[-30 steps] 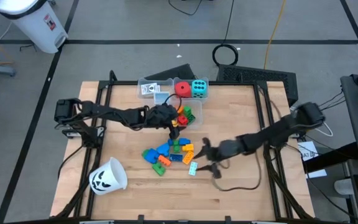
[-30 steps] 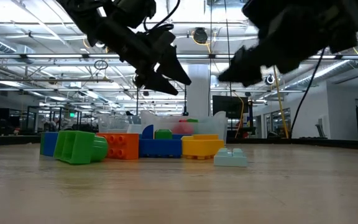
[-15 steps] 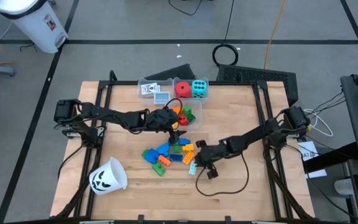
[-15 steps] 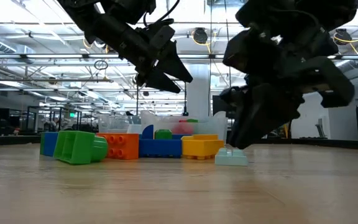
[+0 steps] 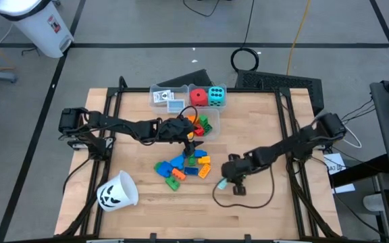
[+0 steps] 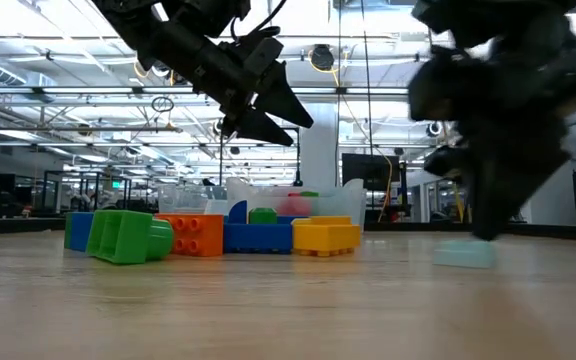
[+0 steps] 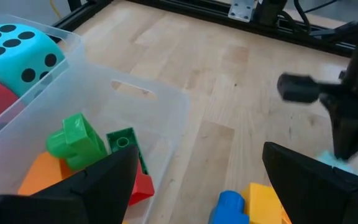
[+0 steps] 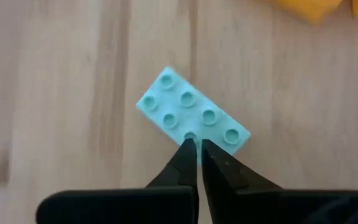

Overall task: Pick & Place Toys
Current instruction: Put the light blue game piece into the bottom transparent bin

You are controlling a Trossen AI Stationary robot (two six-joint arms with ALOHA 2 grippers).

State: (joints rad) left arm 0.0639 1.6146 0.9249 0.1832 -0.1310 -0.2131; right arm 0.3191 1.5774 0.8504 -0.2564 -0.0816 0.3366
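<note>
Some blocks [image 7: 89, 149] already lie in the clear bin [image 7: 166, 118] under the left gripper [image 5: 189, 133], whose fingers stand apart. The right gripper [image 8: 197, 152], fingers together, apparently only touches the pale cyan plate [image 8: 194, 116] just ahead; the block pile [image 5: 183, 166] beside it remains.

Block pile [image 5: 183, 167] crowds table [image 5: 262, 128] centre; cup [image 5: 117, 191] near-left; right side apparently open.

Lone block [image 5: 222, 182] right of pile [image 5: 183, 167].

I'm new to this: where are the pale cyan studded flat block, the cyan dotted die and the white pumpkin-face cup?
pale cyan studded flat block [image 8: 193, 119], right wrist view, studded top.
cyan dotted die [image 5: 216, 96], high view, top face.
white pumpkin-face cup [image 5: 117, 191], high view, side wall.
</note>
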